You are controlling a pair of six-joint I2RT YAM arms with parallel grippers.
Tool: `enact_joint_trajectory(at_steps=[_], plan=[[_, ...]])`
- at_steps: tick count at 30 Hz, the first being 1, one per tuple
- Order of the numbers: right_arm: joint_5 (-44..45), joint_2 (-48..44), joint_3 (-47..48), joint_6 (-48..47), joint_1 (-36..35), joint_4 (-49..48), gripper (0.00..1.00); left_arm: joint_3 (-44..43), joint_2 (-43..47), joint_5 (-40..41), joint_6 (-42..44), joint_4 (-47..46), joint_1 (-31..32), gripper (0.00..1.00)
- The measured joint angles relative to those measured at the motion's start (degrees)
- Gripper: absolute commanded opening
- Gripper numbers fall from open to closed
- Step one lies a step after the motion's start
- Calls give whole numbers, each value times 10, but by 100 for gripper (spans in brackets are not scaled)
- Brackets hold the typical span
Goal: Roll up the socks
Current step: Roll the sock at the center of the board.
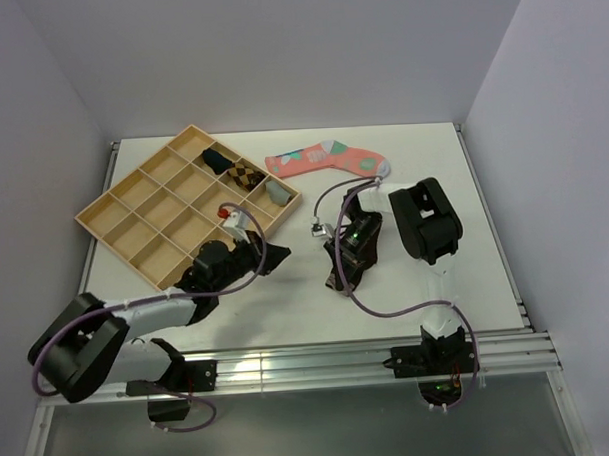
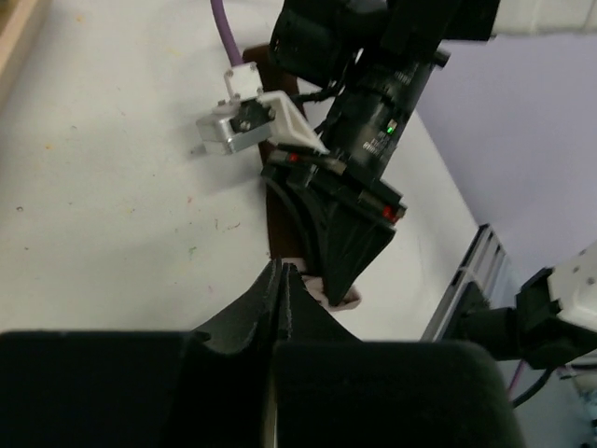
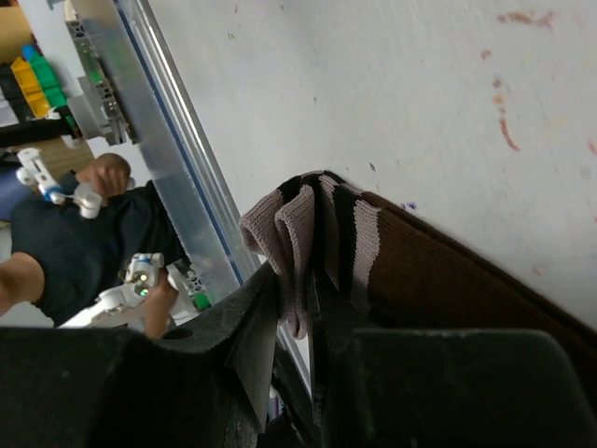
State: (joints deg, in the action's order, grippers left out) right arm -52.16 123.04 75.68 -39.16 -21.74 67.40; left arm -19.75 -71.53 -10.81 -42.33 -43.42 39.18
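The dark brown sock (image 3: pixel 438 275) lies on the white table under my right gripper (image 3: pixel 294 280), which is shut on its white-striped cuff (image 3: pixel 366 245). The cuff's pale edge bunches between the fingers. In the top view my right gripper (image 1: pixel 341 275) points down at mid-table. My left gripper (image 1: pixel 275 256) is shut and empty, just left of it. In the left wrist view its closed tips (image 2: pixel 283 273) sit right before the brown sock (image 2: pixel 278 219) and its cuff (image 2: pixel 343 298). A grey fabric bundle (image 1: pixel 275 193) lies in the tray's right corner compartment.
A wooden compartment tray (image 1: pixel 134 219) stands at the back left, with dark and checkered bundles (image 1: pixel 232 168) in its far cells. A pink patterned sock (image 1: pixel 327 160) lies flat at the back centre. The table's metal rail (image 1: pixel 389 345) runs along the near edge.
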Motion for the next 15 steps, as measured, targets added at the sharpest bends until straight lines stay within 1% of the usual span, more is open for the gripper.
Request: enact_joint_trajectory(at_steps=[2,3,5,11,13,15], plan=[[-1,5,0,-6,8,7,24,-5,-36,-5,12,-22,9,11],[-2,5,0,-9,13,11,24,-10,-59,-10,19,-33,14,14],[-5,7,0,-12,18,16,24,-30,-101,-22,33,-46,25,18],[-10,14,0,-20,27,28,24,-111,-231,-61,73,-72,51,22],[-11,17,0,-23,28,31,24,-124,-261,-77,83,-78,52,23],[-12,21,0,-25,30,33,24,-135,-288,-93,89,-79,52,27]])
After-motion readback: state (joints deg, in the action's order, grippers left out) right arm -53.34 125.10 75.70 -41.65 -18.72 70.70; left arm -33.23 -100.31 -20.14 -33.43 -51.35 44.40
